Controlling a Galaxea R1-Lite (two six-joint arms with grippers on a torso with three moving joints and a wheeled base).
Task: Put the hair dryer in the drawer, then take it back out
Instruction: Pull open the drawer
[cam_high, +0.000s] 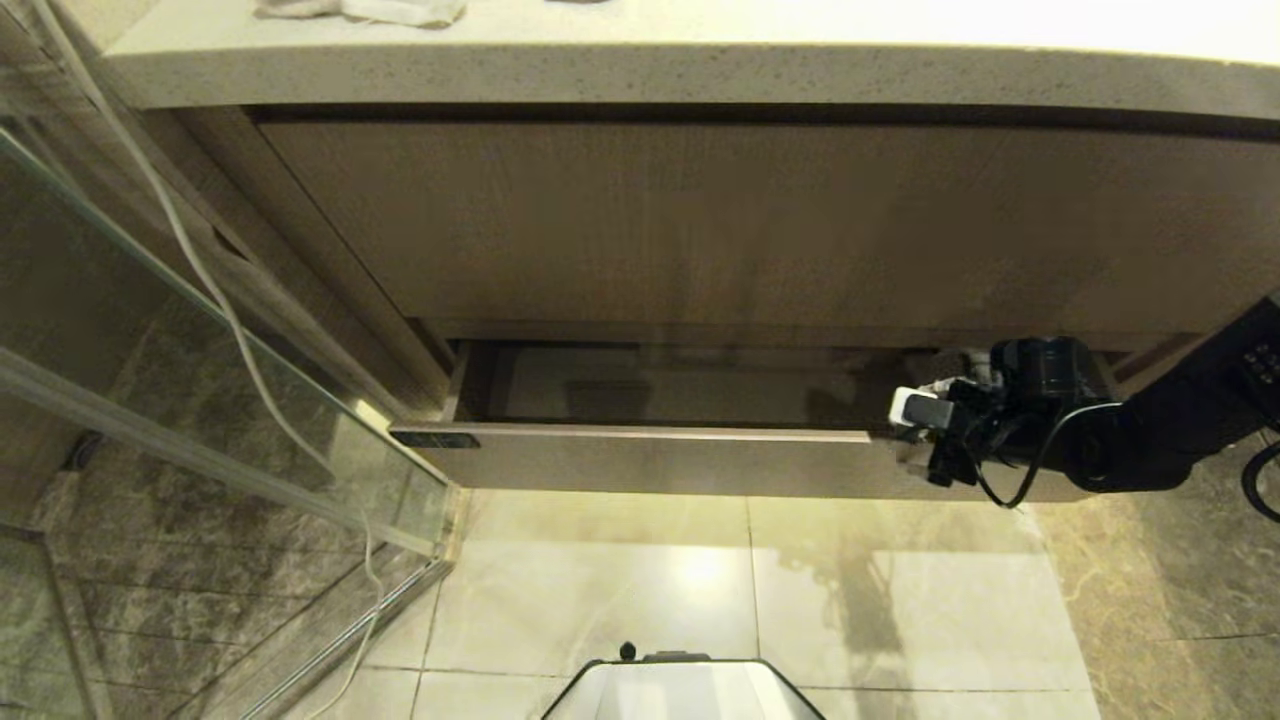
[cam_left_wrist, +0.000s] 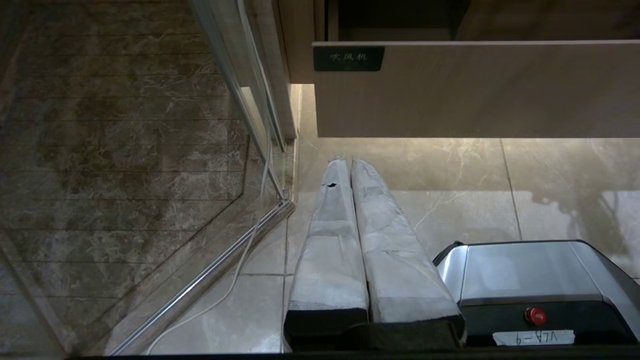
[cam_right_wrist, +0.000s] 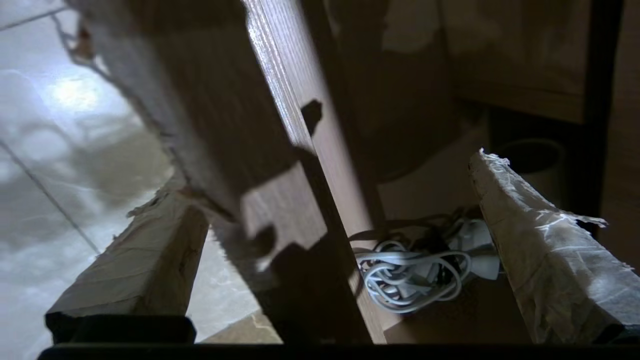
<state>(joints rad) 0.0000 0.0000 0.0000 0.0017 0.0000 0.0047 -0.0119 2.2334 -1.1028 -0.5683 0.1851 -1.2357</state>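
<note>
Pale marble floor tiles (cam_high: 620, 570) fill the near ground, with my own grey base (cam_high: 683, 690) at the nearest edge and a glass shower partition (cam_high: 200, 400) on the left, a white cable (cam_high: 215, 300) trailing down along it. My left gripper (cam_left_wrist: 350, 165) hangs parked low over those tiles, its two wrapped fingers pressed together; only its wrist view shows it, along with a dark label (cam_left_wrist: 348, 58) at the left end of the drawer front. Farther on, the drawer (cam_high: 640, 460) stands pulled out beneath a taller wood-grain panel (cam_high: 750, 220) and the speckled stone countertop (cam_high: 640, 75). My right gripper (cam_high: 915, 440) sits at the drawer's right end, and the head view cannot see past it into that corner. The right wrist view can: my fingers (cam_right_wrist: 545, 260) are spread wide, one outside the front panel and one inside. The hair dryer (cam_right_wrist: 470, 240) lies deeper in the drawer, beyond my inner finger and untouched, its bundled grey cord (cam_right_wrist: 410, 275) heaped beside it.
</note>
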